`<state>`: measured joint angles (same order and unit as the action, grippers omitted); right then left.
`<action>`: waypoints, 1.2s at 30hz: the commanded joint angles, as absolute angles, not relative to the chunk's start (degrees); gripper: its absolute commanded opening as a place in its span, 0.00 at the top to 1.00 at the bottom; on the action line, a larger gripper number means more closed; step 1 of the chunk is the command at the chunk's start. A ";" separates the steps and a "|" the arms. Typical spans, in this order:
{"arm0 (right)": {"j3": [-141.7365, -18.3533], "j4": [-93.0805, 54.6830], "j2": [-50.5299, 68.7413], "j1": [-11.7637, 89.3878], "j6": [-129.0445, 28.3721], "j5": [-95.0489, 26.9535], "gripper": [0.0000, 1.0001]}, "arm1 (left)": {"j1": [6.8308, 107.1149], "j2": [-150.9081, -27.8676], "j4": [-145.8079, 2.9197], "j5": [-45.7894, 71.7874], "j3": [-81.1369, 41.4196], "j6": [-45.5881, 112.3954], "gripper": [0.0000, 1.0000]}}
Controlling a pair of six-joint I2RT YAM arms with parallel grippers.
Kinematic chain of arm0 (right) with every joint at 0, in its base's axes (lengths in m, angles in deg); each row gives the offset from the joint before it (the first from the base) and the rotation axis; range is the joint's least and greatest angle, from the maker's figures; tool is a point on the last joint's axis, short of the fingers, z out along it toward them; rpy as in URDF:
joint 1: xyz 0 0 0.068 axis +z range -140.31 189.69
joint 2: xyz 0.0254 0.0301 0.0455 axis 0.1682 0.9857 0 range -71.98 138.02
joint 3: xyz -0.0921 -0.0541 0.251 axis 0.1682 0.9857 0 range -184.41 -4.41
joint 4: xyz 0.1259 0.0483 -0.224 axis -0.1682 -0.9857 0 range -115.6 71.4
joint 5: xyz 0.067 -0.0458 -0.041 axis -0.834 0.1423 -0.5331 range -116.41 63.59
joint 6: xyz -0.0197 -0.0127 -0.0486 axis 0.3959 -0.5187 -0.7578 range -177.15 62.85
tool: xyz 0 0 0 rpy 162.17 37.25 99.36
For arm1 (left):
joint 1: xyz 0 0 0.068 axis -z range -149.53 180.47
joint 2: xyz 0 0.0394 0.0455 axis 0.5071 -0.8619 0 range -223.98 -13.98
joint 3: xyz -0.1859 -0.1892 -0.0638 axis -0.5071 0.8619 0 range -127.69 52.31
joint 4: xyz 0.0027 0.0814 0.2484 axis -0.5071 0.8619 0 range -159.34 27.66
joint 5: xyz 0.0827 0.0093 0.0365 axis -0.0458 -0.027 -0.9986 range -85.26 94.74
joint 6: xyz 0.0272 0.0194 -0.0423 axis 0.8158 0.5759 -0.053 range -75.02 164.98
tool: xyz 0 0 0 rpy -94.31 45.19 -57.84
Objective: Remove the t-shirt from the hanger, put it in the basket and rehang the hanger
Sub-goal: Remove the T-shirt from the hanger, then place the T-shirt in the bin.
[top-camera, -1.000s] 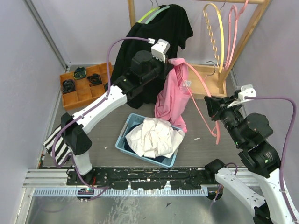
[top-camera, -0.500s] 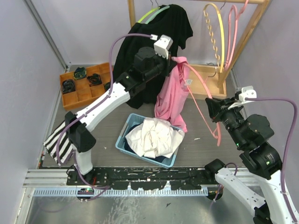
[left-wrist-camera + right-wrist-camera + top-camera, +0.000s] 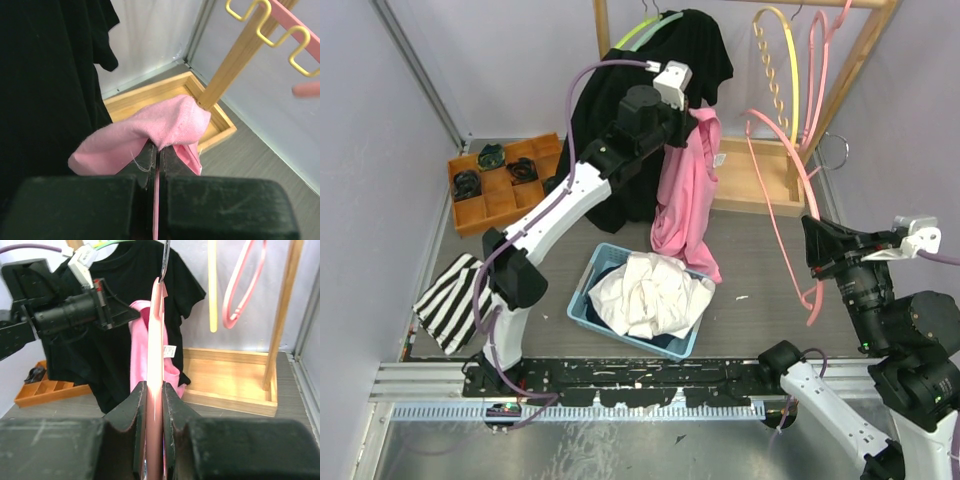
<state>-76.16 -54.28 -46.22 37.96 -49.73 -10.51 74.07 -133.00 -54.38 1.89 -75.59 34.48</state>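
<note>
Nearest me, low in the middle of the overhead view, a blue basket [image 3: 582, 300] sits on the table with a crumpled white cloth [image 3: 650, 290] heaped in it. A striped cloth [image 3: 448, 305] lies at the lower left.

At the lower right, the right gripper [image 3: 154, 390] has its jaws pressed onto the pink hanger [image 3: 155, 330]. It holds the hanger edge-on to its own camera, the metal hook at the top. From above, the hanger curves up towards the centre right and seems to stand clear of the shirt.

Further back, in the upper middle, the left gripper [image 3: 158, 152] is pinched tight on a fold of the pink t-shirt [image 3: 685, 200]. The shirt hangs from that pinch, its hem near the basket's far corner.

An orange tray [image 3: 485, 205] of small dark items sits at the left. Behind everything, a black t-shirt [image 3: 695, 45] hangs on the wooden rack [image 3: 840, 90], with a yellow hanger [image 3: 792, 70] on the rail at the upper right.
</note>
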 commanded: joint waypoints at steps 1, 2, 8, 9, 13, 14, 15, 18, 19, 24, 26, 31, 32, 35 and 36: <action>-77.62 -51.82 -46.01 37.72 -50.01 -3.41 0.99 | 74.09 -124.83 -60.27 6.46 -70.87 32.83 1.00; -77.48 -51.90 -45.78 37.72 -50.04 -2.00 0.99 | 74.26 -122.55 -60.74 7.38 -70.05 32.61 1.00; -75.41 -50.62 -44.92 37.72 -49.20 -0.06 0.99 | 75.77 -112.04 -63.64 13.89 -65.06 33.78 1.00; -75.16 -50.40 -44.79 37.72 -49.05 -0.31 0.99 | 76.05 -110.19 -64.83 14.99 -63.73 33.96 1.00; -74.34 -49.27 -44.32 37.76 -48.93 -1.39 0.99 | 76.86 -103.49 -66.41 17.32 -61.44 34.61 1.00; -74.30 -49.01 -44.17 37.72 -48.89 -1.83 0.99 | 76.88 -101.46 -66.71 17.48 -61.12 34.78 1.00; -74.09 -48.84 -44.12 37.72 -48.67 -2.30 0.99 | 77.00 -100.14 -66.86 17.44 -60.98 34.90 1.00; -73.24 -47.87 -44.28 37.79 -48.00 -3.63 0.99 | 77.01 -97.14 -65.84 16.76 -61.60 35.58 1.00; -73.01 -47.66 -44.37 37.73 -47.82 -3.88 0.99 | 77.04 -96.28 -65.24 16.62 -61.92 35.85 1.00; -72.89 -47.56 -44.46 37.77 -47.12 -5.19 0.99 | 76.97 -92.80 -64.74 17.77 -62.68 34.08 1.00; -72.97 -47.52 -44.55 37.72 -47.12 -5.44 0.99 | 77.01 -91.74 -65.58 19.12 -62.78 32.34 1.00; -73.15 -47.63 -44.64 37.72 -46.91 -6.13 0.99 | 77.09 -90.08 -66.43 21.70 -64.43 28.46 1.00; -73.09 -47.61 -44.71 37.72 -46.77 -6.29 0.99 | 77.06 -89.97 -66.44 21.87 -64.89 27.98 1.00; -72.94 -47.52 -44.79 37.73 -46.58 -6.64 0.99 | 77.12 -89.91 -66.44 22.05 -66.45 26.96 1.00; -72.92 -47.60 -44.82 37.72 -46.55 -6.69 0.99 | 77.06 -89.96 -66.44 22.00 -67.01 26.62 1.00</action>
<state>-72.44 -52.91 -44.60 37.96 -47.48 -5.59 76.93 -92.39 -61.72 20.16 -62.89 29.59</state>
